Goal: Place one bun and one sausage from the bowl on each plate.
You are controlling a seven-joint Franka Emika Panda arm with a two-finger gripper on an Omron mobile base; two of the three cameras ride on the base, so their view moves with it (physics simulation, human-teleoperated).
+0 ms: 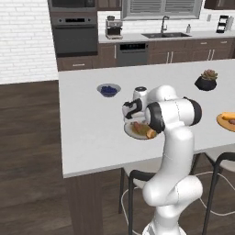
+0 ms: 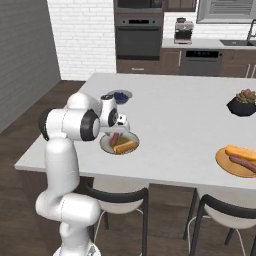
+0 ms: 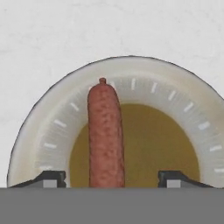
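Sausage (image 3: 105,135) lies on the grey-rimmed plate (image 3: 48,131), beside a bun (image 2: 125,146), near the counter's (image 1: 92,124) front edge. Orange plate (image 2: 225,162), well apart to the right, carries its own pair. Looks like the last placing, just let go. Claw (image 3: 111,178) hangs over the plate, tips wide, sausage between them, gripping nothing. Next: lift straight clear without nudging it.

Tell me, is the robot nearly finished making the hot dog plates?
Nearly. The wooden plate already has a bun and a sausage. The pale plate also holds a bun and a sausage, just under the open gripper. All that looks left is lifting the arm away.
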